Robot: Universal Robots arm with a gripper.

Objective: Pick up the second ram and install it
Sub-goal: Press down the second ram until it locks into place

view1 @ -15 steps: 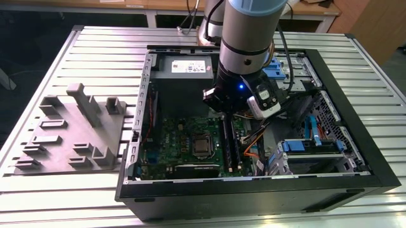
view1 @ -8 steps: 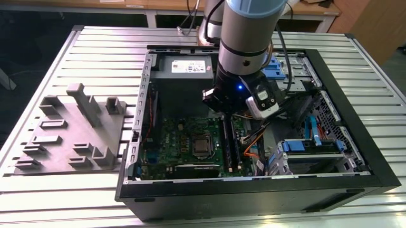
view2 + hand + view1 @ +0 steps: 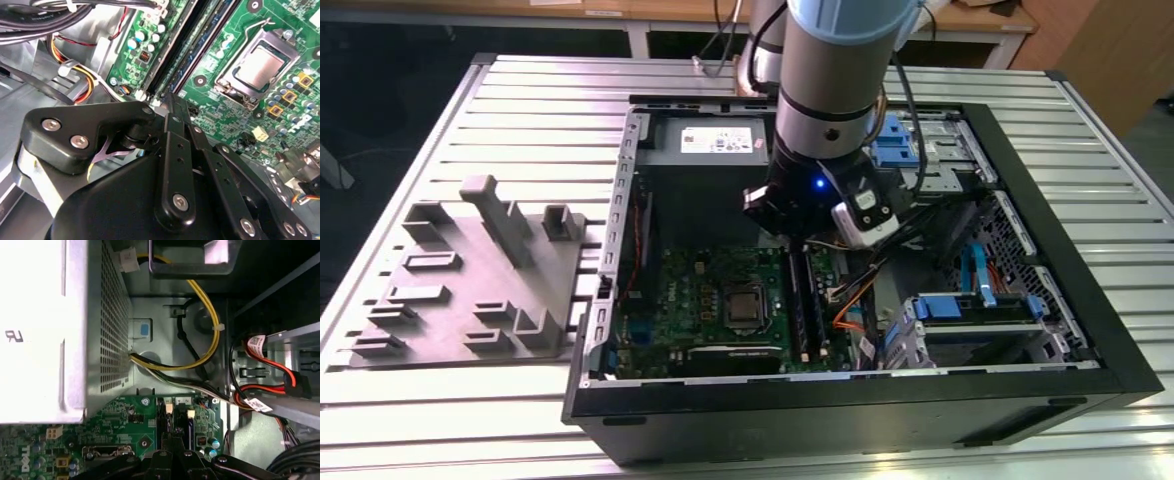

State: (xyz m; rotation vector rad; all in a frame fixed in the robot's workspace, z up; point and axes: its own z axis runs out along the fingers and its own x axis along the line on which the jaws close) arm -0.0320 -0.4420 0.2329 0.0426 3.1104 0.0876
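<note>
From where I stand, the nearest thing is the black front edge of the open computer case (image 3: pixel 854 400), lying on its side on a ribbed metal table (image 3: pixel 440 400). Inside, the green motherboard (image 3: pixel 680 300) covers the floor of the case, with the processor socket (image 3: pixel 744 303) near its middle. Just beside the socket, toward the exterior view's right, run the long dark memory slots (image 3: pixel 801 310).

The arm (image 3: pixel 834 70) reaches straight down into the case, and its gripper (image 3: pixel 790 238) sits right over the far end of those slots. In the second wrist view the gripper (image 3: pixel 172 107) has its black fingers (image 3: pixel 175 150) drawn close together, almost edge to edge, with their tips down at the end of the slot rails (image 3: pixel 175 55). I cannot tell whether anything is pinched there, so I cannot say for sure where the second ram stick is.

Orange cables (image 3: pixel 847 300) and blue drive brackets (image 3: pixel 974 305) lie on the exterior view's right. Farther back sits the grey power supply (image 3: pixel 714 140); the first wrist view shows its perforated wall (image 3: pixel 112 315) and a yellow cable (image 3: pixel 210 315). Off on the exterior view's left rests a grey parts fixture (image 3: pixel 474 270).
</note>
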